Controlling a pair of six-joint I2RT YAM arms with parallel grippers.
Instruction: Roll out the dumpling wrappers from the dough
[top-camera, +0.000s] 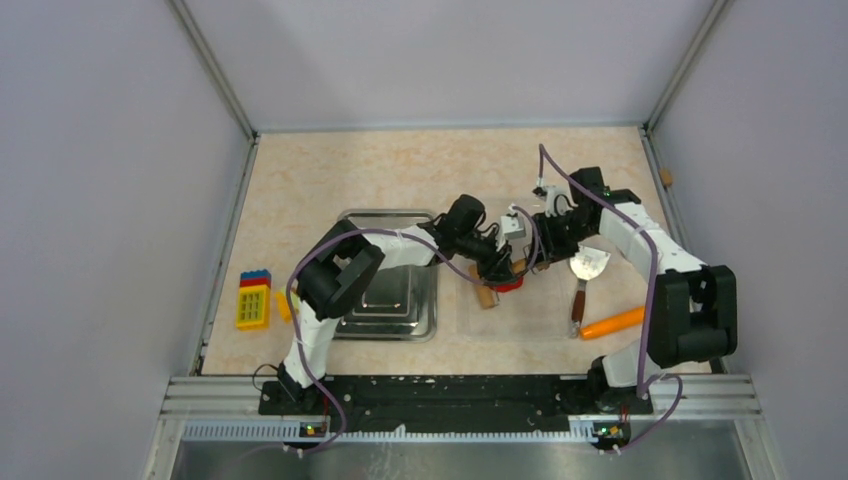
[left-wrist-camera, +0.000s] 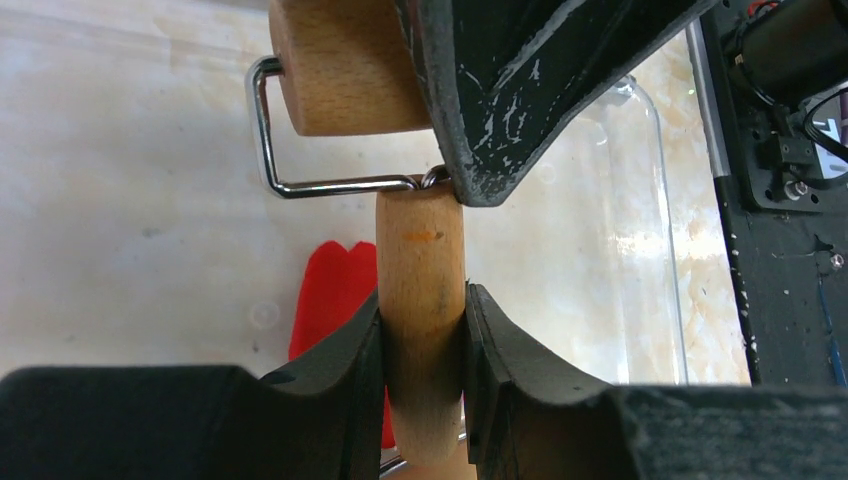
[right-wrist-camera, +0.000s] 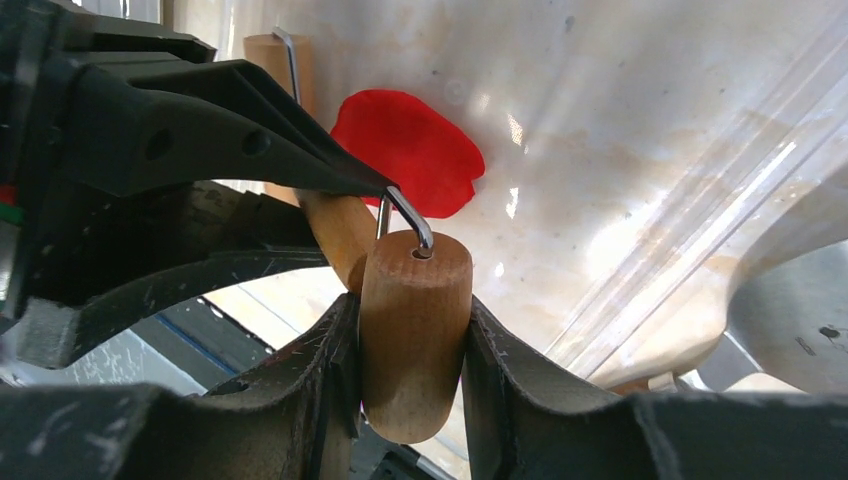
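Observation:
The dough (top-camera: 510, 285) is a flattened bright red piece with an uneven edge, lying on a clear mat (top-camera: 530, 320). It also shows in the left wrist view (left-wrist-camera: 328, 295) and the right wrist view (right-wrist-camera: 410, 145). My left gripper (left-wrist-camera: 422, 300) is shut on the wooden handle (left-wrist-camera: 420, 250) of a small wire-framed roller. My right gripper (right-wrist-camera: 415, 310) is shut on that tool's wooden end piece (right-wrist-camera: 415, 300). Both grippers (top-camera: 497, 265) (top-camera: 540, 250) meet just above the dough. A second wooden roller end (left-wrist-camera: 340, 65) pokes out at the near left, beside the dough. The dumpling wrappers are out of view.
A steel tray (top-camera: 390, 290) sits left of the mat. A metal spatula (top-camera: 588, 265) and an orange carrot (top-camera: 612, 323) lie to the right. Yellow toy blocks (top-camera: 253, 300) rest near the left wall.

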